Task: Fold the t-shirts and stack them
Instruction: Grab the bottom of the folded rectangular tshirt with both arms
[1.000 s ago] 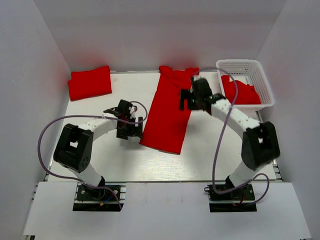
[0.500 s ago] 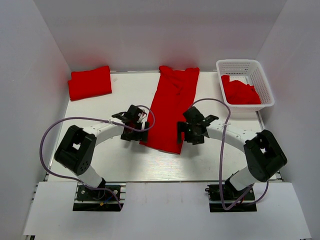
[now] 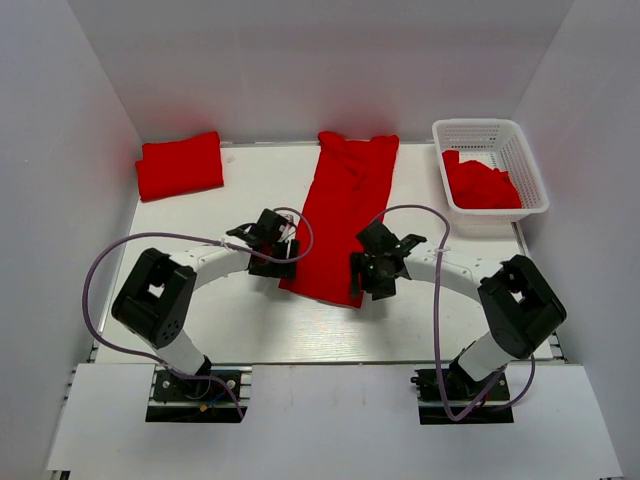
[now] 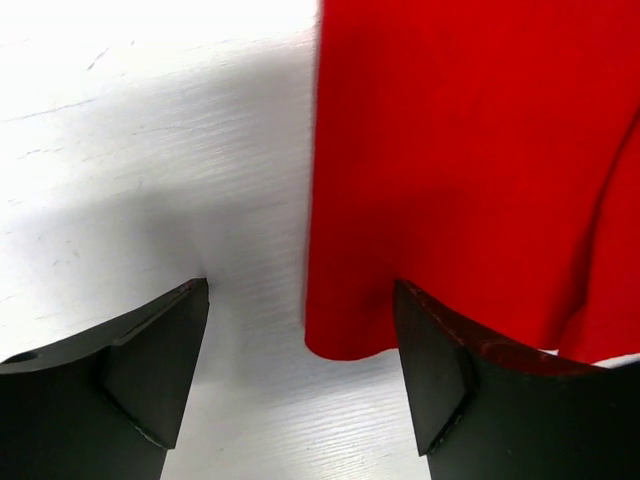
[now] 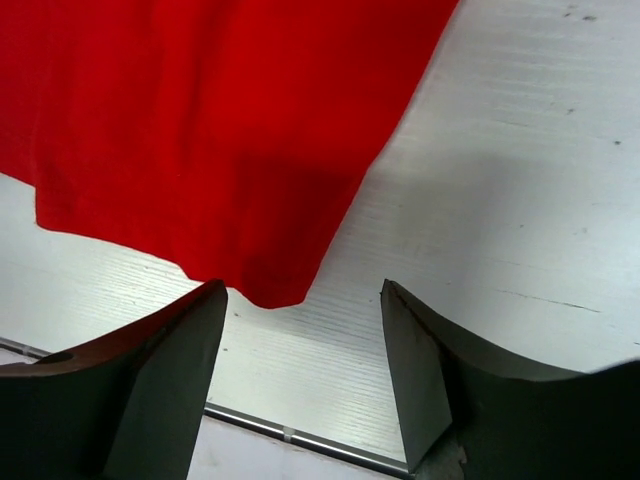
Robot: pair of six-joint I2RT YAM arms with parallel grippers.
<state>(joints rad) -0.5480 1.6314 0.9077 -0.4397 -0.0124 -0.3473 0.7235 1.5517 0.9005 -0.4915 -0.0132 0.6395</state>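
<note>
A red t-shirt [image 3: 345, 215], folded into a long strip, lies down the middle of the table. My left gripper [image 3: 281, 268] is open at its near left corner. In the left wrist view that corner [image 4: 345, 335] lies on the table between the two fingers [image 4: 150, 370], closer to the right one. My right gripper [image 3: 366, 285] is open at the near right corner [image 5: 270, 285], which sits just ahead of the gap between its fingers [image 5: 430, 380]. A folded t-shirt [image 3: 180, 165] rests at the back left. More red t-shirts [image 3: 482, 185] lie crumpled in the basket.
The white lattice basket [image 3: 528, 165] stands at the back right. White walls enclose the table on three sides. The table's near metal edge [image 5: 300, 440] runs just below the right gripper. Purple cables loop beside both arms.
The right arm has swung from beside the shirt's middle down to its near right corner. The left gripper has shifted slightly right at the near left corner.
</note>
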